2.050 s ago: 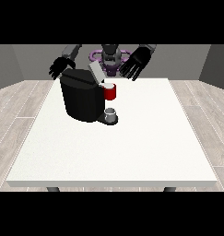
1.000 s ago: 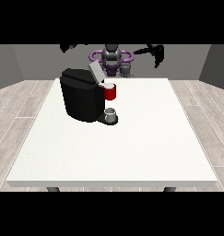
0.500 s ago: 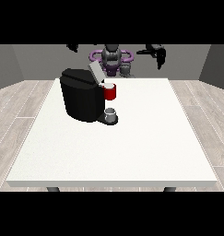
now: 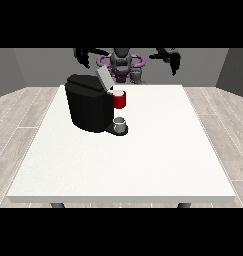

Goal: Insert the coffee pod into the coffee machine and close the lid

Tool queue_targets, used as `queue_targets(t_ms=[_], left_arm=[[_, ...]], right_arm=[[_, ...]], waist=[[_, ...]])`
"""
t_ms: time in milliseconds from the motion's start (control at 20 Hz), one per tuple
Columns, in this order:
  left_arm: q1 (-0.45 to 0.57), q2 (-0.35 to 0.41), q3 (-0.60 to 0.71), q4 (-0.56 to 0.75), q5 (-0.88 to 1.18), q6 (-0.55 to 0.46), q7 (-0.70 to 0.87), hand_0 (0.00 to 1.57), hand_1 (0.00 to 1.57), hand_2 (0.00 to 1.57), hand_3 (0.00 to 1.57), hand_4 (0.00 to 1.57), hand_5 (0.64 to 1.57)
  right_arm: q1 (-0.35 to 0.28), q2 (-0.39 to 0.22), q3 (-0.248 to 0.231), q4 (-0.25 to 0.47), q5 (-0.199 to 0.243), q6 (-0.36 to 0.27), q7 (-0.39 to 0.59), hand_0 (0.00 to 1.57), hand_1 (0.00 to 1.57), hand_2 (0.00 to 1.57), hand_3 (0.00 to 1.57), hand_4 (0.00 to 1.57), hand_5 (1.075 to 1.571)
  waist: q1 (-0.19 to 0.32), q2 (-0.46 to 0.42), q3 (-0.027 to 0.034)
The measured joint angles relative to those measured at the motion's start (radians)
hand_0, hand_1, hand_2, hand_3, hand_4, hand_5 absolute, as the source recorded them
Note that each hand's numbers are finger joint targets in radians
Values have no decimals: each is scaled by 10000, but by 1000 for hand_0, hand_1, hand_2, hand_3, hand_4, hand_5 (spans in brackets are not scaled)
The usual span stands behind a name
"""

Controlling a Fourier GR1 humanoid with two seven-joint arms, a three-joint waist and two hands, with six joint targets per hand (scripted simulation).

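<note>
Hands hang high above the bench's far edge: the hand at the view's right and the hand at the view's left, holding nothing; how their fingers lie cannot be told. Below, the coffee machine stands, lid raised, a red thing at the machine, a grey thing on its base.

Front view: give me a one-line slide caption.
Both hands raised behind the table, at the view's left and right; black coffee machine with lid up.

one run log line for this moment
robot hands: view-left and view-right raised behind table | coffee machine: lid open | grey thing on its base
</note>
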Motion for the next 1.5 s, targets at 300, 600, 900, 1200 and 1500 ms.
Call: queue_targets(t_ms=[300,600,900,1200,1500], left_arm=[[614,17,-273,-1380,497,224,460,0,0,0,0,0,1571],[1200,310,-399,-2252,731,401,661,0,0,0,0,0,1571],[1390,395,-621,-2865,793,694,779,0,0,0,0,0,1571],[1502,587,-511,-3046,1096,768,674,0,0,0,0,124,1571],[1507,791,-599,-3228,1133,797,739,0,0,0,0,0,1571]], right_arm=[[-586,-89,-307,958,-84,239,-484,0,0,0,0,0,1571],[-1227,-110,-296,1506,1,445,-582,0,0,0,0,0,1571],[-1809,-38,-157,1929,410,352,-943,0,0,0,0,0,1571],[-2324,23,-166,2251,526,370,-980,0,0,0,0,0,1571],[-2807,92,-143,2513,676,321,-1093,0,0,0,0,0,1571]], waist=[[-25,633,2],[-324,1092,0],[-422,1391,-29],[-517,1609,-40],[-422,1802,-44]])
